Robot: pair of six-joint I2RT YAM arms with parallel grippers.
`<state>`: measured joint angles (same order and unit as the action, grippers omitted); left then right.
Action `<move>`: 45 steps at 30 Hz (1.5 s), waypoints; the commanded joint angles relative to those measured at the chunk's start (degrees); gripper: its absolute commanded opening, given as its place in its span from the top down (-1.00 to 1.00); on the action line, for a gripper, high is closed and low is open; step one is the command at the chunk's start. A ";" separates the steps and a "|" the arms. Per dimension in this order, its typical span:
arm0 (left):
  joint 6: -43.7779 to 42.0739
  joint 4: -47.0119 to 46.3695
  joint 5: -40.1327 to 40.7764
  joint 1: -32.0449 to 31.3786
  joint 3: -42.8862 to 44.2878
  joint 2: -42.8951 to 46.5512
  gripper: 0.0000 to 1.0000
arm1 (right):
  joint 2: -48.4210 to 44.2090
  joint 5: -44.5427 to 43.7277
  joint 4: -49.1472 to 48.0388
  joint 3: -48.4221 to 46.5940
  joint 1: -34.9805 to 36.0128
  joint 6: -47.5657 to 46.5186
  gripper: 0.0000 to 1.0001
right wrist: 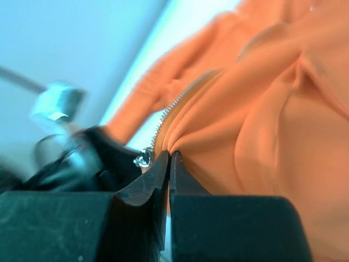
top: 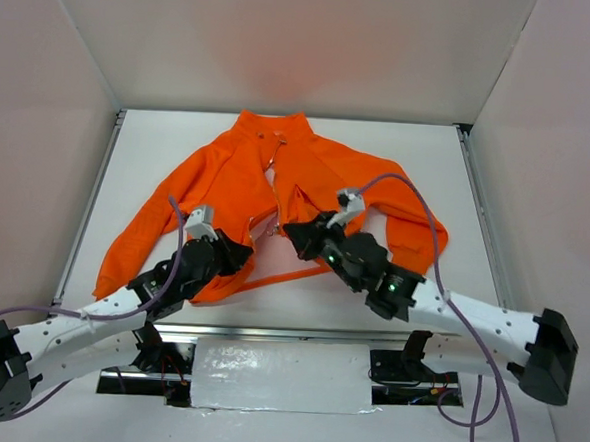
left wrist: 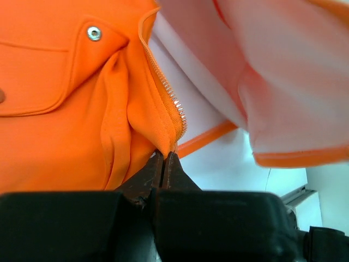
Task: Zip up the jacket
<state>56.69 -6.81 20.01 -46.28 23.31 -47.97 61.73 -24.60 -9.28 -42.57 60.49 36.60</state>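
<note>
- In the middle of the white table (top: 458,171) lies the bright orange long-sleeved fleece jacket (top: 228,177), front up, with its stand-up collar (top: 276,128) at the far side and its hem near the arm bases.
- The front is not zipped. A pale gap runs down between the two panels, and in the left wrist view the whitish lining (left wrist: 283,82) of the opposite panel is turned up and well apart from the held edge.
- The left gripper (left wrist: 164,158) has its fingers pressed together on the near end of the left panel's edge, just below the row of pale zipper teeth (left wrist: 173,101). A round metal snap (left wrist: 94,33) on the chest pocket flap sits to the left of that edge.
- The right gripper (right wrist: 169,158) is likewise pinched tight on the orange fabric of the right panel at its near end. The small silvery zipper slider (right wrist: 143,159) lies just beside the fingertips, with teeth running away from it.
- Judged from this, only the gripping of the two bottom ends is done. The two sides do not appear joined at the slider.
- Left to do, by that judgement: bring the two ends together, seat one side in the slider, then draw the slider toward the collar along the whole front.
</note>
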 commanded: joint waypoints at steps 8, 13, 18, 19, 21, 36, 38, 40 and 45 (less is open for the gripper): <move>-1.23 4.96 5.39 -0.13 -0.28 8.59 1.00 | -4.81 22.31 -36.67 26.47 -8.19 -7.95 1.00; -2.28 6.11 4.60 -0.12 0.59 8.24 1.00 | -2.58 24.07 -43.81 28.42 -8.19 -7.24 1.00; -7.81 -0.02 -1.98 -0.21 0.07 10.78 1.00 | -4.25 24.34 -37.93 25.17 -8.19 -6.90 1.00; -8.08 -1.26 -2.86 -0.21 -0.63 11.14 1.00 | -4.34 23.29 -36.18 25.08 -8.02 -5.76 1.00; -8.26 -5.73 -5.85 -0.21 -1.60 11.49 1.00 | -4.17 22.23 -32.67 24.64 -8.11 -2.17 1.00; -1.58 -28.35 -7.89 -0.39 -10.57 4.64 1.00 | -1.72 5.99 -22.38 23.68 0.06 12.26 1.00; -1.49 -29.40 -8.06 -0.56 -10.91 4.20 1.00 | -0.66 4.31 -21.92 23.23 0.86 13.75 1.00; -1.49 -30.28 -8.93 -0.48 -11.18 4.11 1.00 | 0.93 3.94 -22.89 23.32 1.21 14.02 1.00; -0.18 -30.90 -11.21 -0.65 -11.71 3.32 1.00 | 3.39 4.39 -23.95 22.01 1.91 13.94 1.00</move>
<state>54.72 -31.40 10.98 -46.41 11.73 -44.47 64.18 -17.47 -32.84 -17.47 61.41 49.93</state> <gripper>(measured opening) 0.050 0.022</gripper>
